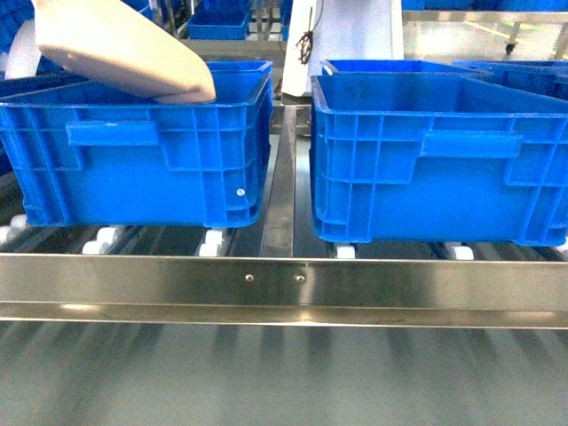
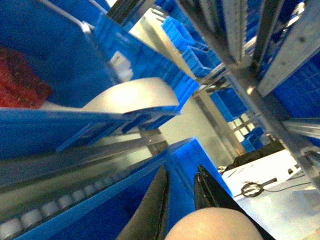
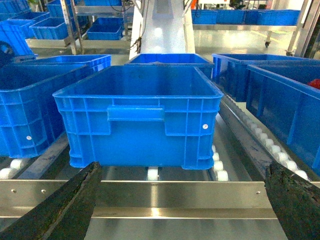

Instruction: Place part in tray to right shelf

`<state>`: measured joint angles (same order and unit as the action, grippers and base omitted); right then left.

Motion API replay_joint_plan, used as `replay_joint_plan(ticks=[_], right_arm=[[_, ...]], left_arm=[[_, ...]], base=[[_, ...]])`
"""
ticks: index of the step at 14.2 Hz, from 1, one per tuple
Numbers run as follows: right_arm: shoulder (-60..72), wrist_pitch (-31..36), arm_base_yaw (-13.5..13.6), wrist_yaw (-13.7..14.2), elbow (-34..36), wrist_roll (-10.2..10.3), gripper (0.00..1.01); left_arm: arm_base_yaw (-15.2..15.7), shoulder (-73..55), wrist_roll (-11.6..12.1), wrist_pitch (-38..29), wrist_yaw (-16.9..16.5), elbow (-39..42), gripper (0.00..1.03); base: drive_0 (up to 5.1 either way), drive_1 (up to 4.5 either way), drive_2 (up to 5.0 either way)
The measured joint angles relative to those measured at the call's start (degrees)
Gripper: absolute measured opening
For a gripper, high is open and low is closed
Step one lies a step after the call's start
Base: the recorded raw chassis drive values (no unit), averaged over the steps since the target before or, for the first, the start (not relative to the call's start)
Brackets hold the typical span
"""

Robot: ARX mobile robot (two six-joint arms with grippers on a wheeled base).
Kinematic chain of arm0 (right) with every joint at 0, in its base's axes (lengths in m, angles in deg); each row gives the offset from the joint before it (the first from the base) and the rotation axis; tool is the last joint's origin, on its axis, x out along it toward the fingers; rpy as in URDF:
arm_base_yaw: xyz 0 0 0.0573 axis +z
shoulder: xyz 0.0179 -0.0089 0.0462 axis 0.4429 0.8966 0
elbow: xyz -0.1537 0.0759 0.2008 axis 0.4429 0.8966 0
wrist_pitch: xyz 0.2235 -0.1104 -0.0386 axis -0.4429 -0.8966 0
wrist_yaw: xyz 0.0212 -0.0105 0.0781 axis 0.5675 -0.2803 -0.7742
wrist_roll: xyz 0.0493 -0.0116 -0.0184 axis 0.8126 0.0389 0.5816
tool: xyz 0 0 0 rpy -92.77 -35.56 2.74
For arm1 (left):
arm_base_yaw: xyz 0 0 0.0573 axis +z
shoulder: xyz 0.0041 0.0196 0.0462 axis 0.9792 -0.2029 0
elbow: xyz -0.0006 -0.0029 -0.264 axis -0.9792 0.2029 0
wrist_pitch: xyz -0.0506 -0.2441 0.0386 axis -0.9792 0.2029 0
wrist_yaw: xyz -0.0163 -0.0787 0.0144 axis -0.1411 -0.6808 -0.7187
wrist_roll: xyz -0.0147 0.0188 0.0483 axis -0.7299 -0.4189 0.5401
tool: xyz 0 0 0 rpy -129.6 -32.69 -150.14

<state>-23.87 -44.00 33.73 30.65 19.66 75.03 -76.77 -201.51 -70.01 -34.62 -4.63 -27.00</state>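
One item (image 1: 124,49), cream and tilted in front of the left crate (image 1: 142,155), is all we can see of the load; we cannot say whether it is the part itself, nor whether the part is already in the crate or elsewhere. In the left wrist view another item (image 2: 132,97) appears as a pale curve against the crate wall, and the left gripper (image 2: 182,192) shows two dark fingers set narrowly with a cream rounded piece, likely the tilted item, between them, so we judge it holds that item. The right gripper (image 3: 182,200) is spread wide and empty, facing the front rail (image 1: 284,284) of the right shelf. The risk we see: with the item tipped this steeply, it could slide out against the crate's edge and drop among the white rollers (image 1: 211,241). The head view counts two large crates in front, the second (image 1: 439,155) on the right.
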Motion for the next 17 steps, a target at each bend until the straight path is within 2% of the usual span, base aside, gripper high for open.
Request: replay_joint_plan(ticks=[2,4,5,6,7,9,11,12,13,14,15,16,17], right_arm=[[0.00,0.00,0.00,0.00,0.00,0.00,0.98],[0.00,-0.02,0.00,0.00,0.00,0.00,0.98],[0.00,0.02,0.00,0.00,0.00,0.00,0.98],[0.00,0.00,0.00,0.00,0.00,0.00,0.98],[0.00,0.00,0.00,0.00,0.00,0.00,0.98],[0.00,0.00,0.00,0.00,0.00,0.00,0.98],[0.00,-0.02,0.00,0.00,0.00,0.00,0.98],[0.00,0.00,0.00,0.00,0.00,0.00,0.98],[0.00,0.00,0.00,0.00,0.00,0.00,0.98],[0.00,0.00,0.00,0.00,0.00,0.00,0.98],[0.00,-0.04,0.00,0.02,0.00,0.00,0.98],[0.00,-0.04,-0.02,0.00,0.00,0.00,0.98],[0.00,0.02,0.00,0.00,0.00,0.00,0.98]], left_arm=[[-0.52,-3.41,6.58,0.11,2.19,-7.93,0.12],[-0.24,-5.25,7.93,0.48,0.50,-9.18,0.12],[0.07,-4.74,7.26,-0.96,-1.70,-7.69,0.12],[0.26,-2.40,4.72,-2.21,-5.62,-3.74,0.12],[0.46,1.31,0.68,-5.49,-11.80,2.67,0.12],[0.44,10.56,-10.05,-15.32,-21.57,18.05,0.12],[-0.04,20.35,-18.08,-26.51,-27.85,33.18,0.12],[-1.01,25.18,-20.11,-30.29,-28.94,39.76,0.12],[-1.95,29.14,-20.17,-30.16,-29.14,44.33,0.12],[-2.27,30.16,-18.08,-26.64,-30.49,44.63,0.12],[-1.92,32.41,-6.01,-19.96,-33.88,46.51,0.12],[-1.79,35.71,10.60,-20.72,-34.23,53.07,0.12],[-1.68,38.32,25.14,-23.04,-34.29,58.34,0.12]], base=[[0.0,0.00,0.0],[0.0,0.00,0.0],[0.0,0.00,0.0],[0.0,0.00,0.0],[0.0,0.00,0.0],[0.0,0.00,0.0],[0.0,0.00,0.0],[0.0,0.00,0.0],[0.0,0.00,0.0],[0.0,0.00,0.0],[0.0,0.00,0.0],[0.0,0.00,0.0],[0.0,0.00,0.0]])
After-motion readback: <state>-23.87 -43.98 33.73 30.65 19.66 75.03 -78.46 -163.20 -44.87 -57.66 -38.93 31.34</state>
